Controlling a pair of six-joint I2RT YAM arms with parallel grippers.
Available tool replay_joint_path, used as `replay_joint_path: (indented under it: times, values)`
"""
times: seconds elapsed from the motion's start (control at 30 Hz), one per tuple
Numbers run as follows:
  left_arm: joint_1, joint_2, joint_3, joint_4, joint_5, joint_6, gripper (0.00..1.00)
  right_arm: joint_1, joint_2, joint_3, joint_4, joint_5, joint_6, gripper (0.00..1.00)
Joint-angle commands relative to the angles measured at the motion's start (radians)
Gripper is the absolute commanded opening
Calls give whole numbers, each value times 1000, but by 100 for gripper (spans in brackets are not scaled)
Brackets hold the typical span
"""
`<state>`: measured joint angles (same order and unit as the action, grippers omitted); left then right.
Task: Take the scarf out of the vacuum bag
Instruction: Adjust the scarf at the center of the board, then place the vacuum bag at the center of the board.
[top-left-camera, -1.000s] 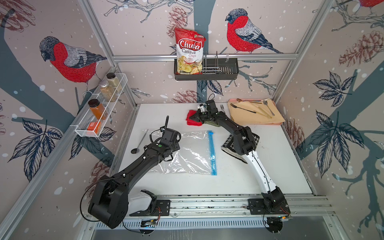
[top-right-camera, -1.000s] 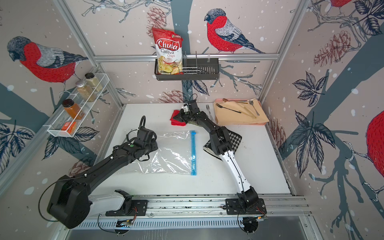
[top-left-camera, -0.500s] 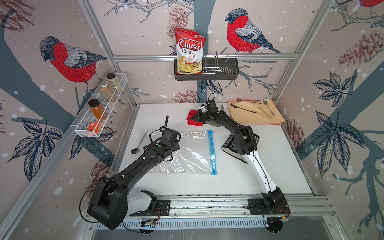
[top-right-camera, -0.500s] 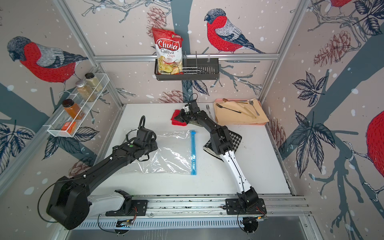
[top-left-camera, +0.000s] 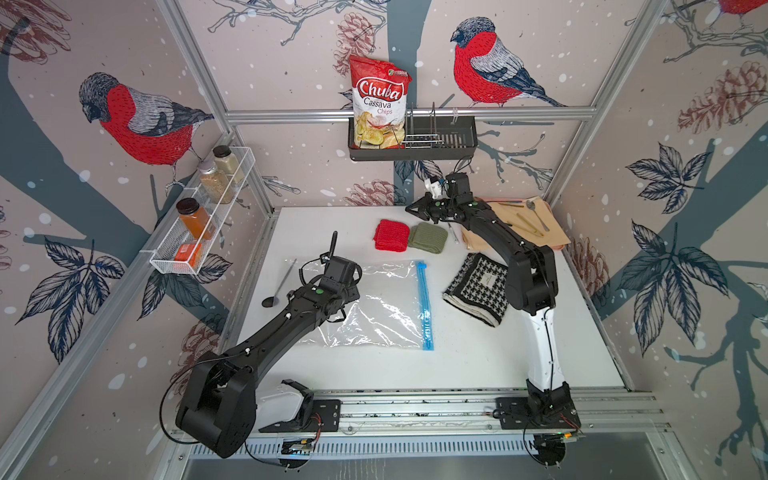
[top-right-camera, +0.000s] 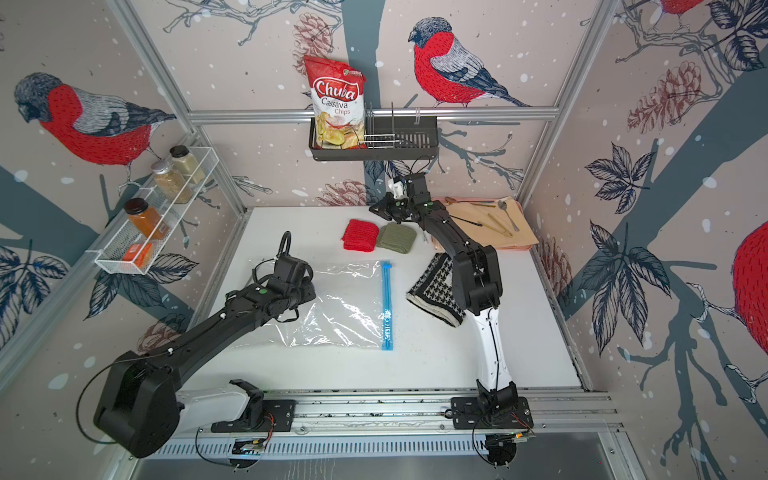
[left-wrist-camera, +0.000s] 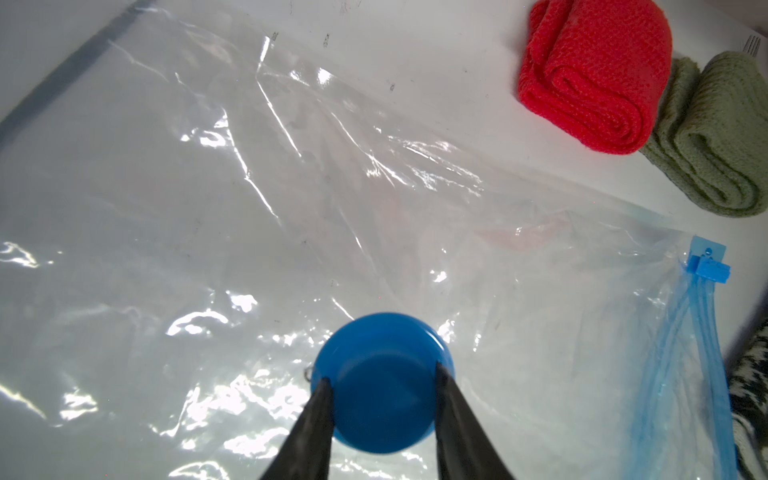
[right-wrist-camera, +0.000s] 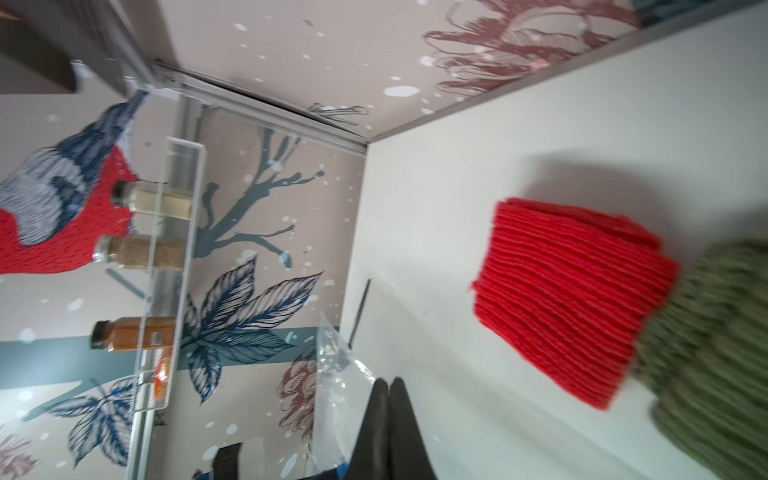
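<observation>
Left wrist view: the left gripper (left-wrist-camera: 382, 374) has one jaw on each side of the round blue valve cap (left-wrist-camera: 380, 399), pressed to its rim. We read this as a grip on the cap, which holds the vacuum bag's upper sheet up. The plastic is raised at the cap and crinkled, and we see nothing inside it.

Both top views: the scarf (top-left-camera: 478, 291) lies folded on the table (top-left-camera: 478, 361), outside the bag. It sits just past the light-blue zip strip (top-left-camera: 424, 303), on the side away from the left arm, and the right arm's elbow partly hides it. As far as we can make out, there is a strip of bare table between scarf and bag.

Right wrist view: the right gripper (right-wrist-camera: 388, 382) has its jaws closed together with nothing between them. In a top view it hangs raised at the back of the table, beyond the red knit piece (top-left-camera: 390, 235) and the olive-green knit piece (top-left-camera: 428, 237), touching neither.

Progress, in our judgement: the removal looks done, with the scarf out and the bag empty. At most, what is left is to release the cap and retire both arms.

Count:
- one scarf
- one vacuum bag, with one valve cap and one zip strip
- one red knit piece
- one olive-green knit piece
- one dark spoon (top-left-camera: 270, 300) beside the bag's closed end
- two grippers
</observation>
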<state>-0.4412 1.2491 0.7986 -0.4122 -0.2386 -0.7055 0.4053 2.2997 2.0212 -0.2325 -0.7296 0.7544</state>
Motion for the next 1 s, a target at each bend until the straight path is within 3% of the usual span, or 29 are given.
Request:
replay_joint_path:
  times: [0.0, 0.3, 0.5, 0.7, 0.8, 0.97]
  values:
    - [-1, -6, -1, -12, -11, -7, 10, -23, -16, -99, -53, 59, -71, 0]
    - [-1, -4, 15, 5, 3, 5, 13, -54, 34, -212, -111, 66, -92, 0]
    - [-1, -30, 23, 47, -11, 33, 18, -64, -178, -278, -5, 70, -158, 6]
    - [-1, -24, 55, 51, -37, 57, 19, -85, -443, -374, 12, 158, -258, 11]
    - [-1, -14, 60, 68, -28, 69, 27, -126, -585, -510, 68, 208, -254, 14]
    - [-1, 30, 65, 98, -5, 81, 57, -209, -811, -776, 109, 362, -273, 38]
